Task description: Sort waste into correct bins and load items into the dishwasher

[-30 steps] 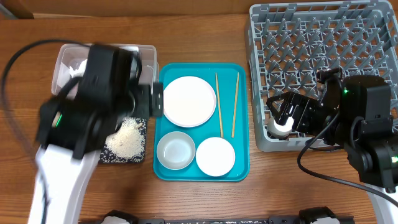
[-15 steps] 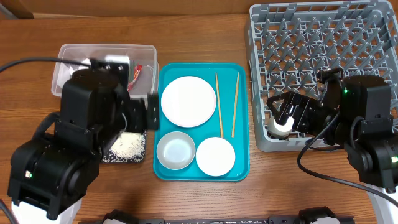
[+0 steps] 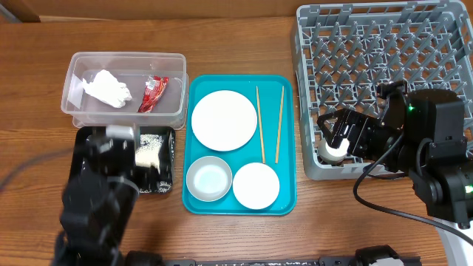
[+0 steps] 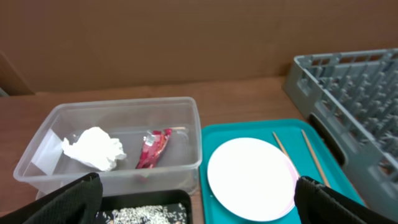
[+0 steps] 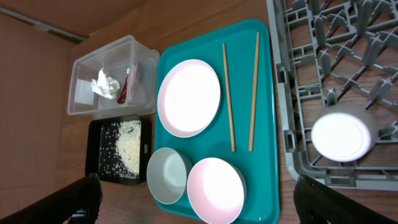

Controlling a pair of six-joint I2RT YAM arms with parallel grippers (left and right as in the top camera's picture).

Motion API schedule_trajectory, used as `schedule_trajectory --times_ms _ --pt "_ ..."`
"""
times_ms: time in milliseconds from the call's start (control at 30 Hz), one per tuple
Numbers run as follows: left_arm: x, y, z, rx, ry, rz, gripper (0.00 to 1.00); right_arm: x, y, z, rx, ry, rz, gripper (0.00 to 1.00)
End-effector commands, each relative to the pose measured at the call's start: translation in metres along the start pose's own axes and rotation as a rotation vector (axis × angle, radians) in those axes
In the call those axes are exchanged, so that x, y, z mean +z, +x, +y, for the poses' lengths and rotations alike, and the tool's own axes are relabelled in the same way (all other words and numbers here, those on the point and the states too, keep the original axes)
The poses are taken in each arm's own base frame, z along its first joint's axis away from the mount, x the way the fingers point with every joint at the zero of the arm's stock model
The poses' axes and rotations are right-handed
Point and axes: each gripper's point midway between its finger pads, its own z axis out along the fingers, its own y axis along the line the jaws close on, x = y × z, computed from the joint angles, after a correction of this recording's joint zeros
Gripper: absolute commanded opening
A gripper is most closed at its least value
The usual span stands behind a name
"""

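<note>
My left fingers (image 4: 68,202) stand wide apart with nothing between them. Only their dark tips show, cut off at the bottom corners of the left wrist view. From overhead my left arm (image 3: 100,207) is a blur over the near end of the black tray (image 3: 168,176). It hides much of that tray, and I cannot make out the fingers there. The rice (image 3: 150,148) lies in the part of the tray that shows. Just behind it, in the tub (image 3: 72,103), lie the tissue (image 3: 107,86) and, to its right, the wrapper (image 3: 154,94), apart from each other.

My right fingers (image 5: 84,199) are apart too and grip nothing, their tips cropped at the lower corners of the right wrist view. From overhead they sit at the near left corner of the rack (image 3: 369,44) and partly cover the cup (image 3: 332,151), which stands inside that corner. I cannot tell whether its mouth faces up or down. The rack runs off the right edge of the overhead view.

On the desk (image 3: 37,74) between black tray and rack, the teal tray (image 3: 288,199) carries the plate (image 3: 224,120). Two chopsticks (image 3: 260,123) lie apart to the right of the plate, and two bowls (image 3: 208,178) sit side by side at the tray's near end.
</note>
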Motion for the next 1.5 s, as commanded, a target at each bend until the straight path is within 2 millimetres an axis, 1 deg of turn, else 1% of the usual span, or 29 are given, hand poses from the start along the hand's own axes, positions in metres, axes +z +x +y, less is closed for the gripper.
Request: schedule_trajectory --times_ms 0,33,133,233,500,633,800,933,1367,1433,1467 --pt "-0.002 0.029 0.003 0.05 -0.002 -0.047 1.0 -0.004 -0.004 0.002 -0.011 -0.003 -0.019 1.0" --pt "0.0 0.042 0.003 0.049 -0.002 -0.088 1.0 -0.004 -0.004 0.002 -0.011 -0.003 -0.019 1.0" --pt "0.007 0.064 0.001 0.046 0.012 -0.15 1.0 -0.004 -0.004 0.002 -0.011 -0.003 -0.019 1.0" --pt "0.016 0.081 -0.004 0.049 0.046 -0.189 1.0 -0.004 -0.004 0.002 -0.011 -0.003 -0.019 1.0" --pt "0.038 0.116 -0.006 0.051 0.064 -0.23 1.0 -0.004 -0.004 0.002 -0.011 -0.003 -0.019 1.0" --pt "0.047 0.13 -0.011 0.055 0.093 -0.276 1.0 -0.004 -0.004 0.002 -0.011 -0.003 -0.019 1.0" --pt "0.046 0.13 -0.014 0.059 0.11 -0.276 1.0 -0.004 -0.004 0.002 -0.011 -0.003 -0.019 1.0" --pt "0.049 0.14 -0.013 0.057 0.105 -0.233 1.0 -0.004 -0.004 0.002 -0.011 -0.003 -0.019 1.0" --pt "0.049 0.14 -0.013 0.057 0.104 -0.232 1.0 -0.004 -0.004 0.002 -0.011 -0.003 -0.019 1.0" --pt "0.049 0.14 -0.013 0.057 0.104 -0.232 1.0 -0.004 -0.003 0.008 0.004 -0.036 -0.011 1.0" --pt "0.049 0.14 -0.013 0.057 0.104 -0.232 1.0 -0.004 -0.007 0.014 -0.006 -0.067 -0.023 1.0"
